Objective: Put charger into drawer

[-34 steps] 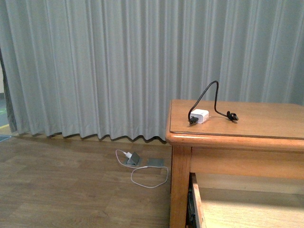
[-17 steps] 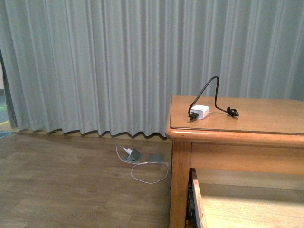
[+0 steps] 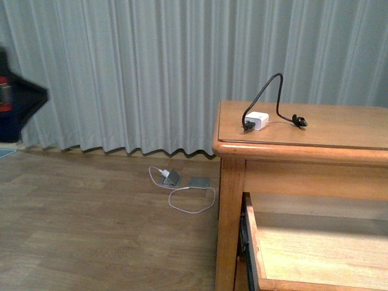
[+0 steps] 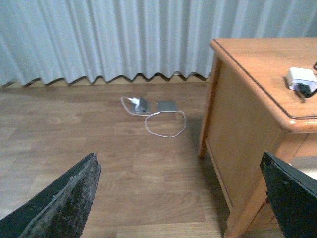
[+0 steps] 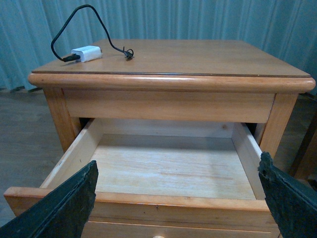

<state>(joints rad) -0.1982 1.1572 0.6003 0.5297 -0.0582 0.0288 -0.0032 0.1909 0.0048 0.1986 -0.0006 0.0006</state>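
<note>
Fingers apart on left hand [image 4: 178, 156] and right hand [image 5: 177, 159]. White cube charger [image 3: 257, 120] rests upper right on glossy wooden counter [image 3: 345, 130]; drawer [image 3: 315, 248] open below. On floor [image 3: 73, 230]: white-cabled adapter [image 3: 171, 177].

Small white charger [image 4: 301, 77] on a wooden worktop [image 4: 257, 64].
The left hand [image 4: 178, 158] is spread wide — a white cable [image 4: 166, 124] loops on the floor [image 4: 74, 129].

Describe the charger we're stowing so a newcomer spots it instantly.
Find the wooden dresser; on its top, toward the left edge, sits the charger. It is a white cube with an arching black cable, unlike the white-cabled charger lying on the floor.
</note>
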